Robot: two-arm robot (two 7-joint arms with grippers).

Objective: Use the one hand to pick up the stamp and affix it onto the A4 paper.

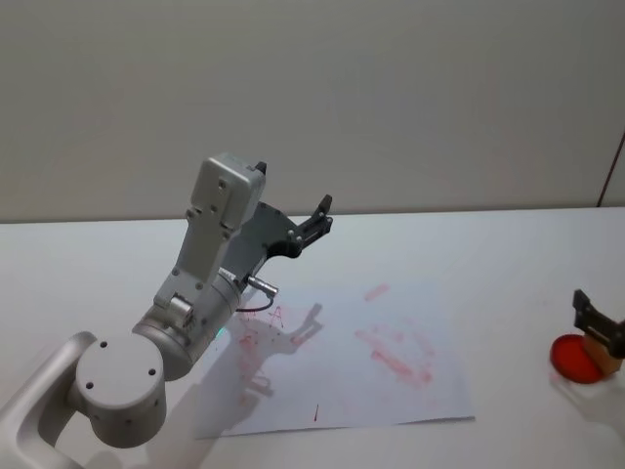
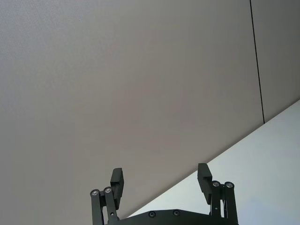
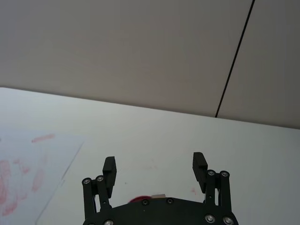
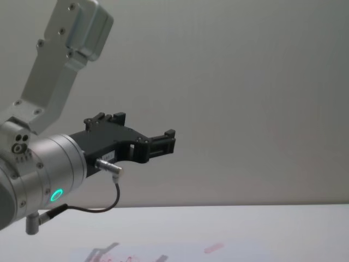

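Observation:
The A4 paper lies flat in the middle of the white table, covered with faint red and pink marks; its edge also shows in the right wrist view. At the table's right edge, a small light-brown stamp stands by a red ink pad. My right gripper hovers just above them, open, with nothing between its fingers. My left gripper is raised above the paper's far left part. It is open, empty, and points at the wall.
The grey-white left arm, with a silver wrist and a green light, reaches over the paper's left part. A plain wall stands behind the table. Bare tabletop lies between the paper and the pad.

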